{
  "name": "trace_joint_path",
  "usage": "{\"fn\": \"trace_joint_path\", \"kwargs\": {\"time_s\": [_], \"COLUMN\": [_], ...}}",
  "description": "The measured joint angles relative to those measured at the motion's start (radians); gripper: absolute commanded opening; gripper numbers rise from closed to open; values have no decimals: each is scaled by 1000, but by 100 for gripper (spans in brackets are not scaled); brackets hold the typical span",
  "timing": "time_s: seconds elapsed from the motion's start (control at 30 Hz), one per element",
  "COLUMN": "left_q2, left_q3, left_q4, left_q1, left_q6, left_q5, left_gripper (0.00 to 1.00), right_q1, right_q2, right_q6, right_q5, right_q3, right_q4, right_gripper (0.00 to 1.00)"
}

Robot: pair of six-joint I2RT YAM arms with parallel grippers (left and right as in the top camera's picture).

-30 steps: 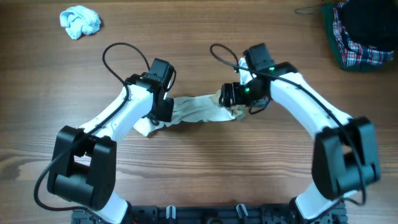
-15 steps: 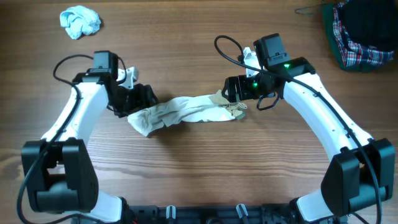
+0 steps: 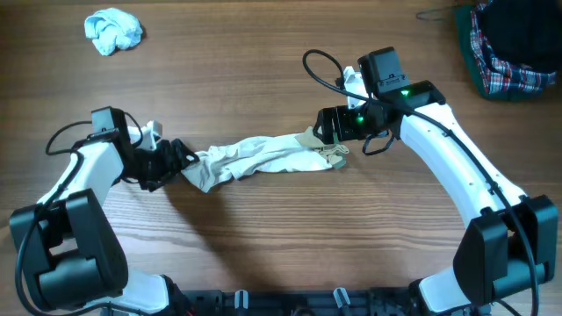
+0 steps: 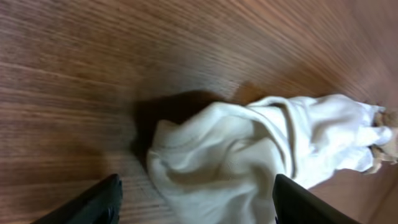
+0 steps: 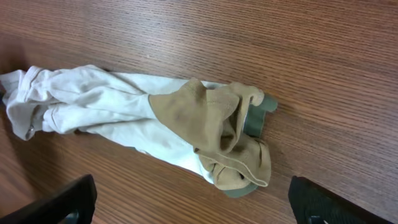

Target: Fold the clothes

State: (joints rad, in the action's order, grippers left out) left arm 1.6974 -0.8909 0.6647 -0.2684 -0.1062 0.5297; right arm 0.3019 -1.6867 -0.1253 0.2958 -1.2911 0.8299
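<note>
The left tool [image 4: 196, 186] has drawn toward the bench's [image 3: 263, 53] left edge. Only the wrist views show it and the right tool [image 5: 191, 184] released, the garment [image 3: 263, 156] ungripped.

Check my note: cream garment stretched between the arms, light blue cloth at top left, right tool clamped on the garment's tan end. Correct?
Not quite: the right tool is open, its fingers wide apart and clear of the tan end of the garment, as the right wrist view shows. The rest stands.
</note>
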Motion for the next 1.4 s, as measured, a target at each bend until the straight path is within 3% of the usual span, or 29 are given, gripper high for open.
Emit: {"fn": "trace_joint_path", "kwargs": {"time_s": [0.07, 0.2, 0.33, 0.43, 0.63, 0.67, 0.73, 0.87, 0.9, 1.4], "left_q2": [8, 26, 39, 39, 40, 40, 40, 2, -12, -16], "left_q3": [14, 14, 15, 15, 15, 15, 15, 15, 15, 15], "left_q4": [-43, -84, -114, -120, -115, -111, -101, -65, -43, 2], "left_q1": [0, 13, 97, 141, 72, 45, 6, 0, 8, 22], "left_q6": [-11, -35, -67, -77, -87, -87, -87, -81, -78, -52], "left_q5": [-11, 3, 3, 4, 8, 7, 4, -26, -55, -134], "left_gripper": [75, 61, 38, 6, 4, 4, 4, 4, 4, 4], "right_q1": [0, 0, 0, 0, 0, 0, 0, 36, 63, 97], "right_q2": [0, 0, 0, 0, 0, 0, 0, -1, -5, -83], "right_q6": [0, 0, 0, 0, 0, 0, -2, -22, -37, -218], "right_q5": [0, 0, 0, 0, 0, 0, 4, 55, 67, 78], "right_q3": [0, 0, 0, 0, 0, 0, 0, 14, 30, 346], "right_q4": [1, -1, -1, -1, 2, 5, 5, -119, -164, -557], "right_gripper": [100, 100, 99, 99, 99, 94, 72, 8, 4, 4]}}
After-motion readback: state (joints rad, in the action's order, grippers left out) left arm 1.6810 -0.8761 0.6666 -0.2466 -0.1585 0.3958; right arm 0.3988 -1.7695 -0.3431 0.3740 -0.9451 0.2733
